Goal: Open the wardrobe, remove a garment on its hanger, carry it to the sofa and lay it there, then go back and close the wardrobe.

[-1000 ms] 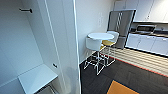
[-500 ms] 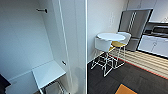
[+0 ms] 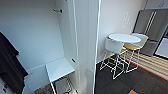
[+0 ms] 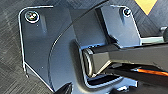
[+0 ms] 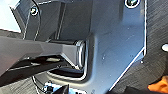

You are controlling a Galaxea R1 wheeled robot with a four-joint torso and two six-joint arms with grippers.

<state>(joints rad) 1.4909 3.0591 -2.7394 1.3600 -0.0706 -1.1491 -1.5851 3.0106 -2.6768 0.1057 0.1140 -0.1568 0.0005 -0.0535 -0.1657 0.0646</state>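
The wardrobe (image 3: 75, 45) stands open at near left, its door edge running tall and upright through the middle of the head view. Both grippers are open; I cannot tell which arm is nearer.

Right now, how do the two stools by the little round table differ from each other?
The nearer stool has a white seat shell with its back toward the camera; the farther stool shows a yellow seat. The nearer stool stands left of the round table, the farther behind and right. Both have thin white wire legs on dark carpet.
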